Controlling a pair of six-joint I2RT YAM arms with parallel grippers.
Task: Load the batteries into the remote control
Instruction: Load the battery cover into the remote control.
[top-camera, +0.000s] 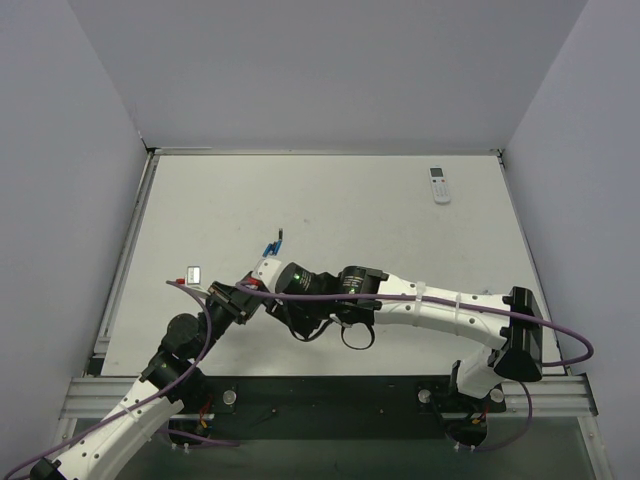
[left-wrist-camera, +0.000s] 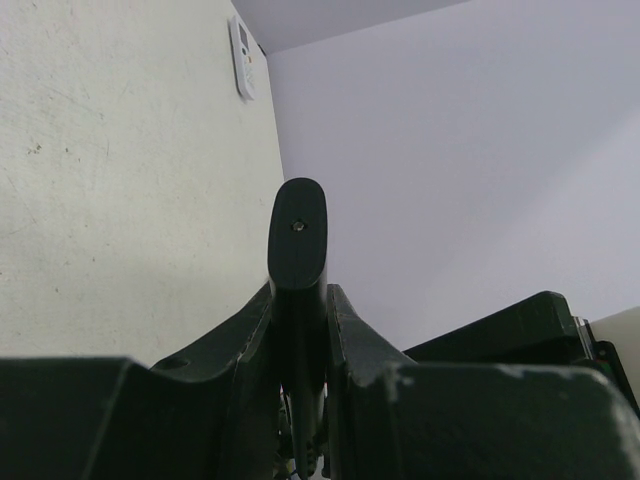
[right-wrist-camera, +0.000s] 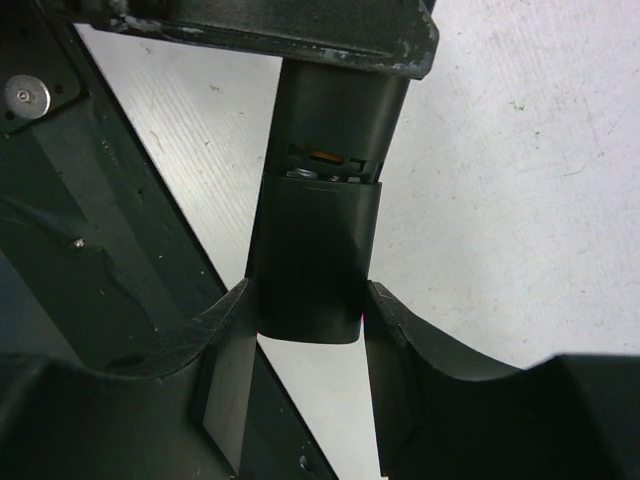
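The slim, flat black plastic remote control (right-wrist-camera: 320, 250) is held above the white desk (top-camera: 350, 210) between both arms. The right fingers (right-wrist-camera: 400, 340) pinch the two sides of one rounded end. The left fingers (left-wrist-camera: 345, 320) are clenched on it too, a rounded tip poking out past them. A slot across its back shows metal. Tiny blue and dark cylinder batteries (top-camera: 272, 243) lie on the desk just beyond.
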